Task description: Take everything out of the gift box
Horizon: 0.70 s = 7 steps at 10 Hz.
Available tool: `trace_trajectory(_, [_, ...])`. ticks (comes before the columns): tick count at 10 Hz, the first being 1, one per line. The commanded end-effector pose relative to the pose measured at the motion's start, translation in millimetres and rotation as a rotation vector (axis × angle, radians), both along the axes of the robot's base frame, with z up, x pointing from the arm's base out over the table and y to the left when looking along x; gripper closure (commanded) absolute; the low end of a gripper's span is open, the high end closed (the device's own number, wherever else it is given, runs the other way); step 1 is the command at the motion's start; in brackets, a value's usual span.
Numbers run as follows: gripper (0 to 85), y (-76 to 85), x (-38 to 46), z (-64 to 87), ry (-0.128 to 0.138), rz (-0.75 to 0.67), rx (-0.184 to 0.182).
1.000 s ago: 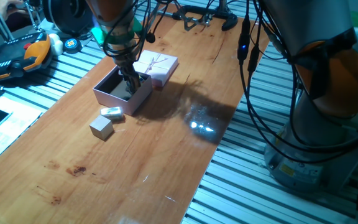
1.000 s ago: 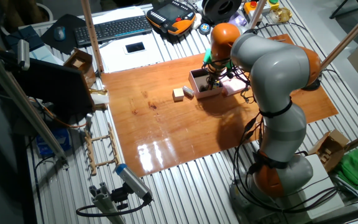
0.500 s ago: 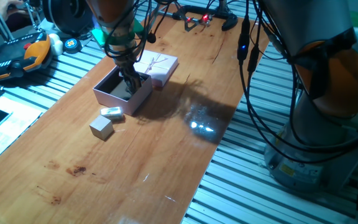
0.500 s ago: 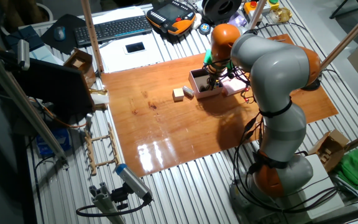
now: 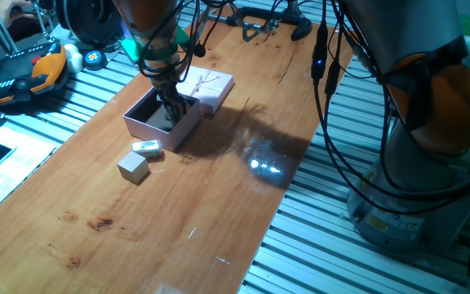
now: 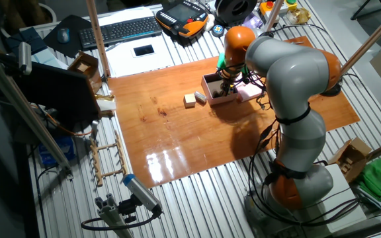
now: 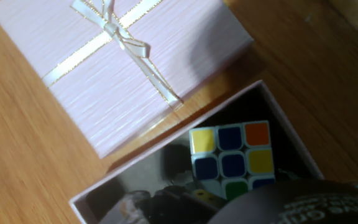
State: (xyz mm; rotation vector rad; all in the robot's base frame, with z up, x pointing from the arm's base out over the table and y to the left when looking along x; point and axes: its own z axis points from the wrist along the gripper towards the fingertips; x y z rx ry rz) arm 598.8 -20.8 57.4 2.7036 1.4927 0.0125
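Puzzle cube [image 7: 232, 157] in pink gift box [image 5: 188, 124]; grey block [image 5: 134, 167], pale piece [image 5: 146, 148] outside on table.

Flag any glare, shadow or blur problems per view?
One fixed view: bright glare patch on the table, arm shadow beside the gift box. Other fixed view: glare near the table's front edge. Hand view: sharp puzzle cube, dark blurred gripper part across the bottom.

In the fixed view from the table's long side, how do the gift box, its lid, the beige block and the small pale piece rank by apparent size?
Largest to smallest:
1. gift box
2. lid, partly hidden by the arm and farther away, so only roughly ranked
3. beige block
4. pale piece, close to the block in size
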Motion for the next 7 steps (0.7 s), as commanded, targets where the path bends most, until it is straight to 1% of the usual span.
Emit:
trace_trajectory(1, [22.3, 0.2, 0.1, 0.3, -0.003, 0.000, 0.000])
trace_trajectory(3, [44.7, 1.9, 0.3, 0.6, -0.013, 0.018, 0.002])
trace_trajectory(4, [53.7, 3.0, 0.4, 1.2, -0.016, 0.030, 0.002])
trace_trajectory(5, [68.7, 4.6, 0.3, 3.1, -0.024, 0.039, 0.003])
trace_trajectory(6, [77.0, 6.5, 0.9, 5.9, -0.027, 0.049, 0.002])
trace_trajectory(7, [84.0, 9.0, 2.0, 10.8, -0.024, 0.058, 0.002])
